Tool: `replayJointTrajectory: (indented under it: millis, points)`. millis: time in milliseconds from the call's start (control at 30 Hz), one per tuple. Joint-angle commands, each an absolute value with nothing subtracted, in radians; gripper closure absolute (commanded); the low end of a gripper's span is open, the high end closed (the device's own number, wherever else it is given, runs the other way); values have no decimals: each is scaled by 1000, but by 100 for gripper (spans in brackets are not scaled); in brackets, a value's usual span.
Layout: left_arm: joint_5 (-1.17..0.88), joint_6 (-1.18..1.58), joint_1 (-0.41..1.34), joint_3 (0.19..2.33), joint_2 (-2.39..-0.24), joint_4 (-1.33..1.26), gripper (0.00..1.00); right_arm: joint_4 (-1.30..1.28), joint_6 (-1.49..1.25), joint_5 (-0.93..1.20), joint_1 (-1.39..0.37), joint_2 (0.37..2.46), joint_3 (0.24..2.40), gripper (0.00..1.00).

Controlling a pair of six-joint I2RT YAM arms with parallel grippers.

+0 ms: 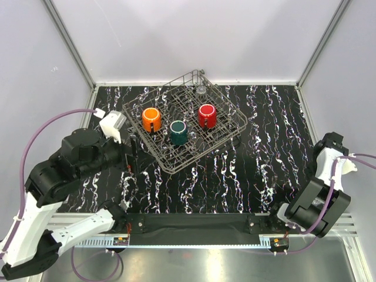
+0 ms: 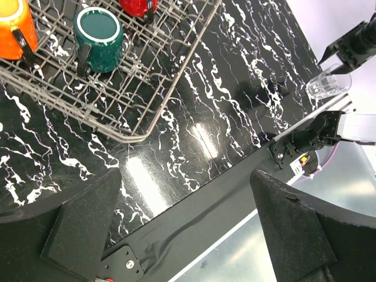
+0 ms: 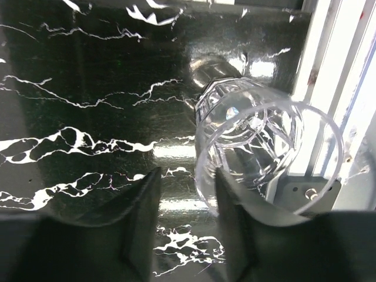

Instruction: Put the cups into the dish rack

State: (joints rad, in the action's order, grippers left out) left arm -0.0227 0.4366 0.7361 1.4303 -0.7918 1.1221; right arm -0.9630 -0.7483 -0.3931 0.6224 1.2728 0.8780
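The wire dish rack [image 1: 229, 130] stands at the middle back of the table. An orange cup [image 1: 151, 118], a dark teal cup [image 1: 178, 131], a red cup [image 1: 207, 115] and a small clear cup [image 1: 201, 90] are in it. Another clear cup [image 3: 258, 147] stands upright on the table near its right edge, and it also shows in the left wrist view [image 2: 328, 86]. My right gripper [image 3: 188, 176] is closing and straddles this cup's rim. One finger [image 3: 235, 200] is inside the cup, the other [image 3: 141, 205] is outside with a gap. My left gripper [image 2: 191, 229] is open and empty, near the rack's front-left side.
The black marbled table [image 1: 247, 176] ends at a black strip and metal rail [image 1: 194, 226] along the front. White rails [image 3: 335, 70] run just right of the clear cup. Grey walls enclose the back and both sides.
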Motion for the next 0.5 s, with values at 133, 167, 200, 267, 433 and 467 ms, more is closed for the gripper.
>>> replayJointTrajectory:
  millis: [133,167,200,267,433,467]
  points:
    - [-58,408,735,1537,-811,1091,1,-963,-788,-336,629,1259,876,88]
    - [-60,410,735,1542,-818,1092,1,-965,-792,-322,629,1259,880,99]
    - [-63,413,735,1549,-819,1094,1,-966,-795,-289,629,1255,887,100]
    - [-72,416,735,1552,-827,1088,1,-965,-805,-253,629,1252,894,100]
    - [-120,428,735,1555,-834,1055,1,-1008,-818,-134,629,1241,971,100]
    - [-124,431,735,1554,-834,1049,1,-1015,-822,-114,629,1232,985,100]
